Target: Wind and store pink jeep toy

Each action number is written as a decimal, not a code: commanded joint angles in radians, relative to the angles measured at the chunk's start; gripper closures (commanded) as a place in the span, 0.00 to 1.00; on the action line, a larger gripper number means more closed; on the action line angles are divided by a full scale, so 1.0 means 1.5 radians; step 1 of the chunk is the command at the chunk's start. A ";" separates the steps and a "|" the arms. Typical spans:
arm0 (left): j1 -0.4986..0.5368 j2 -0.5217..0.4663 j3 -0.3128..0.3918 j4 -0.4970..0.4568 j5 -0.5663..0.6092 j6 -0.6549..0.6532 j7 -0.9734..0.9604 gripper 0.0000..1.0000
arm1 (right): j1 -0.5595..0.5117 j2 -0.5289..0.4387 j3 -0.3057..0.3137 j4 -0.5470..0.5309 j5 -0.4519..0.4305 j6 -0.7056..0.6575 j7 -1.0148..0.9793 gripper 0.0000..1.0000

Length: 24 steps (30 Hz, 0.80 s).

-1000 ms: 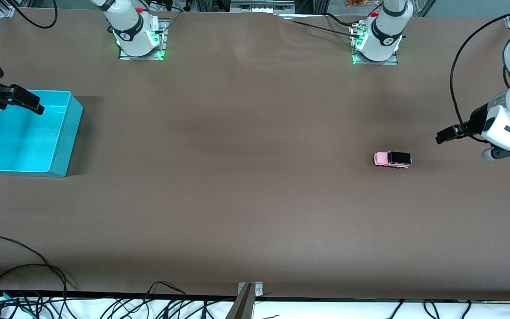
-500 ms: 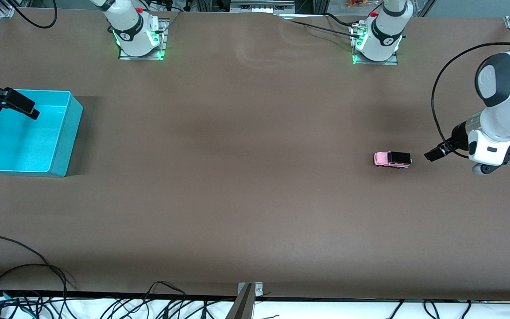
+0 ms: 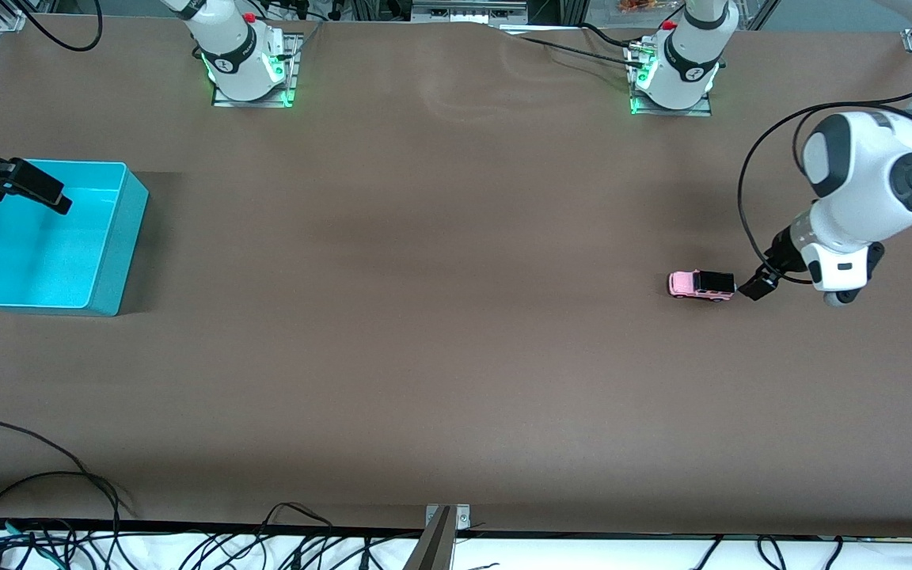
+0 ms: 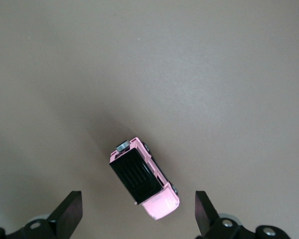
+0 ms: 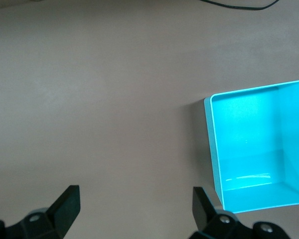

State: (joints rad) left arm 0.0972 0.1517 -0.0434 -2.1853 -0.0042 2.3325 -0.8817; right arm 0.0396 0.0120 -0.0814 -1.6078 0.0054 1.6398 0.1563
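While the tiny pink jeep toy [image 3: 701, 285] sits right of centre, left gripper [image 3: 755, 288] hovers just beside it, jaws apart; right gripper [image 3: 48, 194], jaws apart, hangs over the turquoise plastic bin [image 3: 112, 261] at frame's left.

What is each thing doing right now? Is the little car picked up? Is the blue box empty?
pink jeep toy: on its wheels on the table, not held.
turquoise bin: upright, nothing inside.
left gripper: open, close beside the jeep's black-roofed end.
right gripper: open, holding nothing, over the bin.
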 commanded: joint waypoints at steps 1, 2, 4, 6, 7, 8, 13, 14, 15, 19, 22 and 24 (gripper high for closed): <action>-0.001 -0.005 -0.008 -0.043 0.009 0.059 -0.102 0.01 | -0.002 0.003 0.003 0.008 -0.005 0.001 0.008 0.00; -0.002 0.000 -0.009 -0.042 0.009 0.060 -0.123 0.01 | -0.002 0.003 0.003 0.008 -0.005 0.001 0.008 0.00; -0.004 0.017 -0.009 -0.037 0.009 0.061 -0.181 0.00 | -0.003 0.003 0.003 0.008 -0.003 0.001 0.008 0.00; -0.006 0.037 -0.013 -0.033 0.011 0.068 -0.243 0.00 | -0.003 0.003 0.003 0.008 -0.003 0.001 0.008 0.00; -0.006 0.041 -0.016 -0.032 0.015 0.073 -0.268 0.00 | -0.002 0.003 0.003 0.008 -0.004 0.001 0.008 0.00; -0.006 0.044 -0.017 -0.031 0.018 0.074 -0.283 0.00 | -0.002 0.003 0.003 0.008 -0.004 0.001 0.008 0.00; -0.003 0.054 -0.017 -0.032 0.018 0.074 -0.314 0.00 | -0.001 0.004 0.003 0.008 -0.004 0.001 0.008 0.00; -0.002 0.060 -0.017 -0.032 0.018 0.074 -0.323 0.00 | -0.001 0.005 0.003 0.008 -0.004 0.001 0.008 0.00; -0.001 0.066 -0.016 -0.032 0.018 0.074 -0.332 0.01 | -0.001 0.006 0.003 0.008 -0.003 0.001 0.008 0.00; 0.003 0.090 -0.017 -0.033 0.018 0.075 -0.349 0.00 | -0.001 0.007 0.003 0.008 -0.002 0.001 0.008 0.00; 0.002 0.092 -0.017 -0.032 0.018 0.076 -0.368 0.00 | -0.001 0.007 0.003 0.008 -0.002 0.001 0.008 0.00; 0.001 0.099 -0.017 -0.032 0.018 0.085 -0.400 0.01 | -0.001 0.007 0.003 0.008 -0.002 0.001 0.008 0.00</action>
State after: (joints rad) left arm 0.0960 0.2698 -0.0673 -2.2454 -0.0007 2.4370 -1.3841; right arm 0.0402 0.0187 -0.0807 -1.6078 0.0054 1.6401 0.1567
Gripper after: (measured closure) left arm 0.000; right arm 0.000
